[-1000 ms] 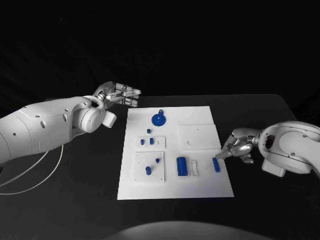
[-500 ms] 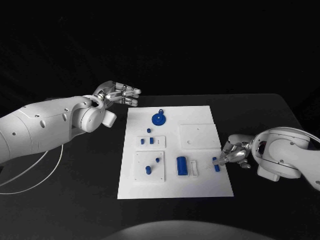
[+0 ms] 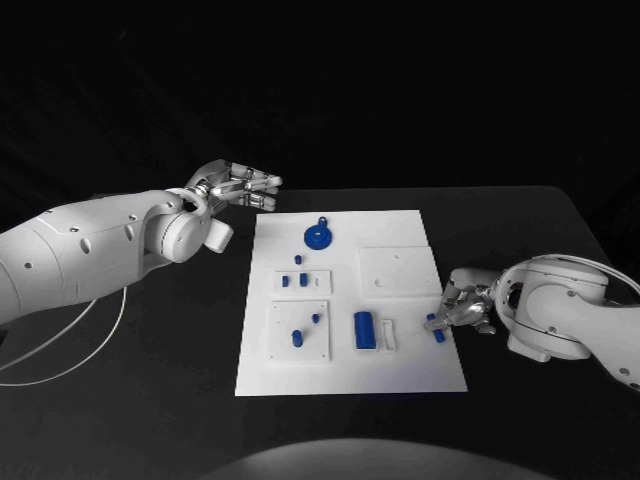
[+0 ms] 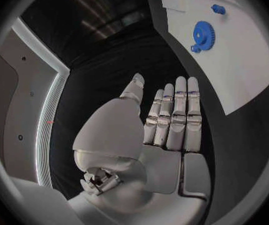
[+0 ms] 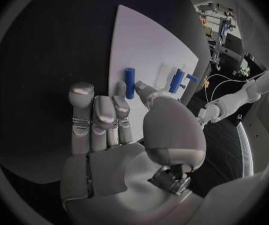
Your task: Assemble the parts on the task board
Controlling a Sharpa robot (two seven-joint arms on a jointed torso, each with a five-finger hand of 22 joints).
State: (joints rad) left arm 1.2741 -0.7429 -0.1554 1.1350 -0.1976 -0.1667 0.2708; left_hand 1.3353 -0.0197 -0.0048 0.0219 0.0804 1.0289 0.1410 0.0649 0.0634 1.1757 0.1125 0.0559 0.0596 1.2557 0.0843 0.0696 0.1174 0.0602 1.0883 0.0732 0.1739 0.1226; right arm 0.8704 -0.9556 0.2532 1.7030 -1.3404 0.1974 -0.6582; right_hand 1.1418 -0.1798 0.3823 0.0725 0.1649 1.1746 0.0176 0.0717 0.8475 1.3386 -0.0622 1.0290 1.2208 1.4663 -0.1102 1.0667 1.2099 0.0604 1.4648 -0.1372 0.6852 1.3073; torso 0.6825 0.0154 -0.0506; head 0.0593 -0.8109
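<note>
The white task board (image 3: 407, 370) lies mid-table. On it are a blue gear (image 3: 319, 238), a blue cylinder (image 3: 363, 331) and several small blue pegs in two raised plates (image 3: 300, 335). A short blue peg (image 3: 436, 328) lies tilted at the board's right edge. My right hand (image 3: 469, 305) is low at that edge. In the right wrist view a fingertip (image 5: 120, 88) and the thumb flank the near end of the peg (image 5: 129, 83); whether they pinch it is unclear. My left hand (image 3: 238, 188) hovers beyond the board's far left corner, fingers straight and together (image 4: 172, 120), holding nothing.
A bare white square plate (image 3: 398, 270) sits on the board's right half, with a white clip (image 3: 389, 335) beside the cylinder. The left wrist view has the gear (image 4: 203, 34) on the board (image 4: 234, 70). Black table surrounds the board.
My right hand has slid in toward the board's right edge and closed in on the short peg, which now lies slightly more tilted. The left hand has stayed put.
</note>
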